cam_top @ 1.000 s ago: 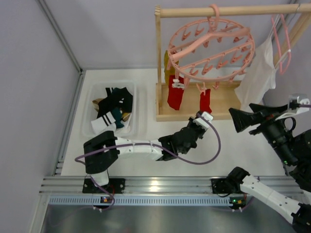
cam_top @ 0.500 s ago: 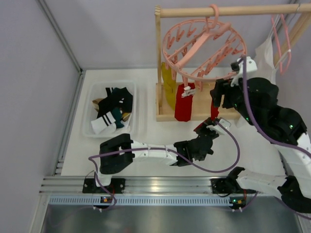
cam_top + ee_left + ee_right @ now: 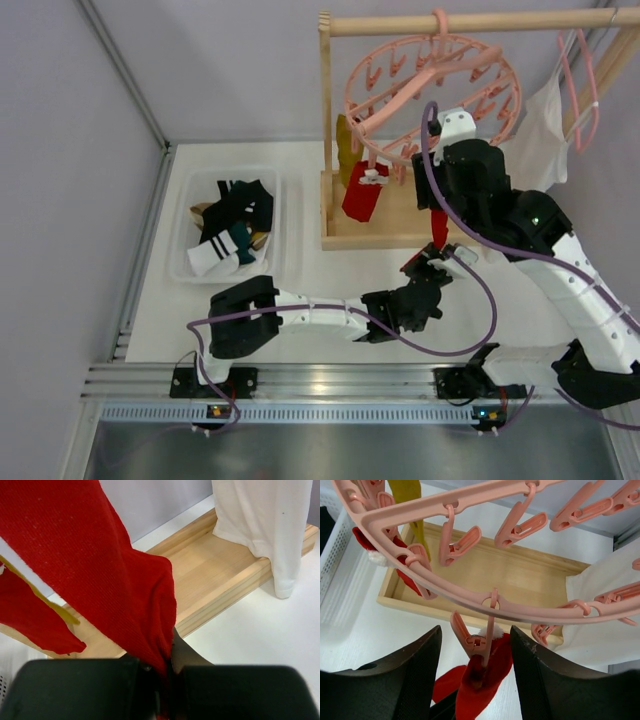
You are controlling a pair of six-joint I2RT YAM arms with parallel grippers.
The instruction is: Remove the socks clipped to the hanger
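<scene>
The pink ring hanger [image 3: 430, 95] hangs by its hook from the wooden rail. A red sock [image 3: 485, 690] hangs from a front peg [image 3: 472, 642]. My right gripper [image 3: 477, 670] is open, with one finger on each side of that peg; in the top view the right gripper [image 3: 428, 195] sits under the ring's front edge. My left gripper [image 3: 167, 680] is shut on this red sock's [image 3: 100, 555] lower end, low beside the rack base [image 3: 425, 272]. A second red sock [image 3: 362, 198] and a mustard sock [image 3: 345, 140] hang at the ring's left.
A clear bin [image 3: 185, 265] at the left holds several removed socks. The wooden rack's base [image 3: 395, 230] and upright post [image 3: 326, 120] stand behind the grippers. A white garment [image 3: 540, 130] hangs on a thin pink hanger at the right.
My right arm swung in from the far right to the ring's front and now straddles the peg. My left gripper stayed shut on the red sock. The ring swung.
</scene>
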